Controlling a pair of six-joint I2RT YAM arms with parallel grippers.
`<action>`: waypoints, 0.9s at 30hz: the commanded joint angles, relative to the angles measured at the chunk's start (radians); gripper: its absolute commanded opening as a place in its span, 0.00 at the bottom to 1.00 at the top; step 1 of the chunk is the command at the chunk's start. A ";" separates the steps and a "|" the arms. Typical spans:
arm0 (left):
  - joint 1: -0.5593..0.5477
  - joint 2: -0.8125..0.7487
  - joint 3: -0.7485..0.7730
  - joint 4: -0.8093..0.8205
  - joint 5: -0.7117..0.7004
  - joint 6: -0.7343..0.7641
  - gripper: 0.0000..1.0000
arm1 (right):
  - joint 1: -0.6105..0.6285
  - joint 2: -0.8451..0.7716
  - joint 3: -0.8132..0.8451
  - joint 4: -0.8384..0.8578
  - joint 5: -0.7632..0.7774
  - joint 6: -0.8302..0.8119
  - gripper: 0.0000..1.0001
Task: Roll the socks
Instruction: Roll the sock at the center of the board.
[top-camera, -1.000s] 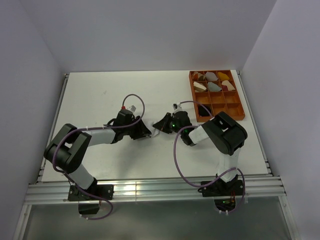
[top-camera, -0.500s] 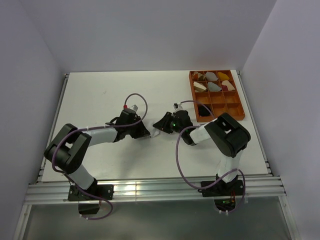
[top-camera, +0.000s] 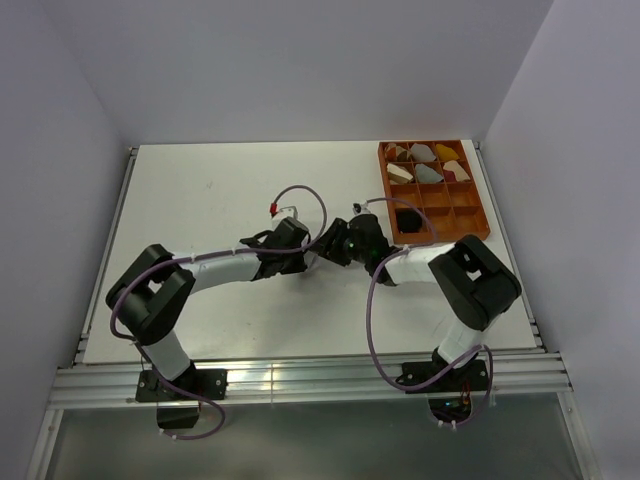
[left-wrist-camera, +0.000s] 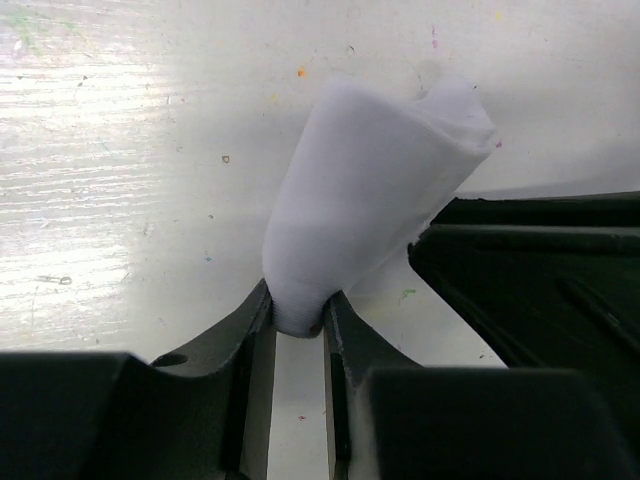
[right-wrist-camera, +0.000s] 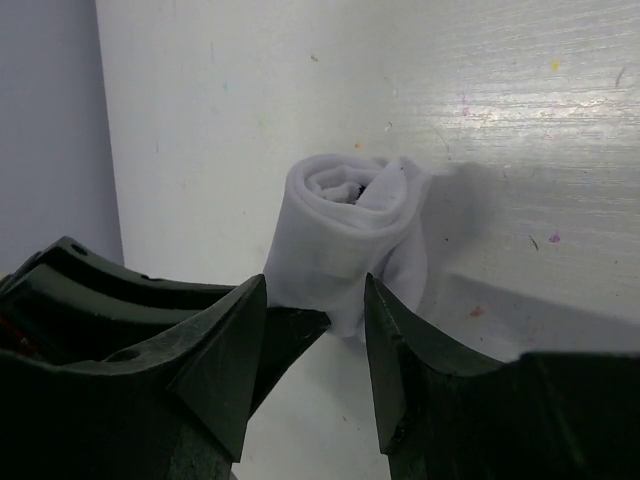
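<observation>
White sock (left-wrist-camera: 370, 200) found rolled, on table (top-camera: 200, 200) left of orange tray (top-camera: 468, 222), left gripper (left-wrist-camera: 298, 320) clamped on one end, right gripper (right-wrist-camera: 315, 300) jaws stood apart, flanking the other end.

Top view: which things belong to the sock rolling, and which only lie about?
Job: white sock, rolled; left gripper, pinching its end; right gripper, open, close to it; black roll in tray, perhaps a finished sock.
Lying about: orange tray; coloured bundles in it.

The rolled sock (left-wrist-camera: 365, 200) is plain white; the tabletop (left-wrist-camera: 130, 150) white with tiny coloured specks; the far-right tray (top-camera: 470, 218) orange.
</observation>
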 joint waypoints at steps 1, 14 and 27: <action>-0.031 0.038 0.032 -0.116 -0.140 0.033 0.00 | 0.009 0.012 0.060 -0.044 0.024 0.032 0.51; -0.125 0.080 0.099 -0.182 -0.262 0.059 0.00 | 0.009 0.093 0.125 -0.109 0.040 0.059 0.41; -0.140 -0.030 0.020 -0.088 -0.221 0.052 0.51 | -0.004 0.144 -0.039 0.078 -0.006 0.036 0.00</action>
